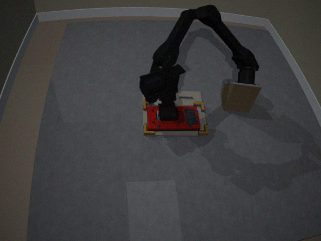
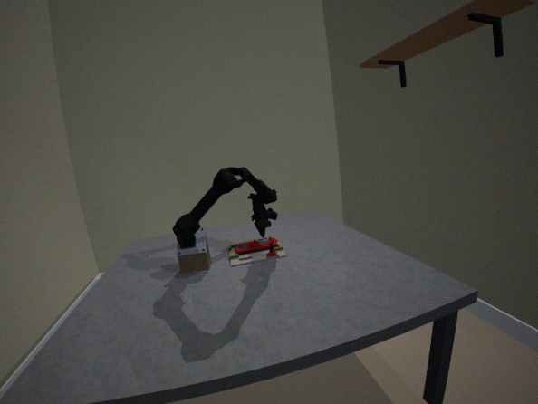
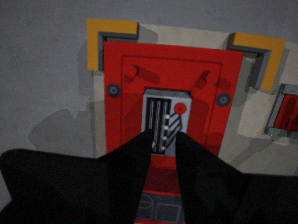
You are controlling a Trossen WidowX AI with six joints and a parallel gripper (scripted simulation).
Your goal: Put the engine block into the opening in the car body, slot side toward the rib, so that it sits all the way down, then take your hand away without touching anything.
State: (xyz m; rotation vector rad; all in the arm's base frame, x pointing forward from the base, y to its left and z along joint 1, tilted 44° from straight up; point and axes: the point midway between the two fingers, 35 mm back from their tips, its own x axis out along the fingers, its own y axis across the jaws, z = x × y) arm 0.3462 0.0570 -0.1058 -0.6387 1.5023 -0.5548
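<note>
Hovering with the two black fingers drawn nearly together and nothing held between them, the gripper [image 3: 163, 141] is seen directly above the near end of the engine block [image 3: 165, 119]. The block is seated in the opening of the red car body [image 3: 125, 112], its long axis running away from the fingertips toward the far edge, in line with the narrow gap between them. A downward push with the closed tips is judged the likely next move. The body is framed by yellow corner brackets [image 3: 107, 31] on a pale base plate [image 1: 189, 96].
</note>
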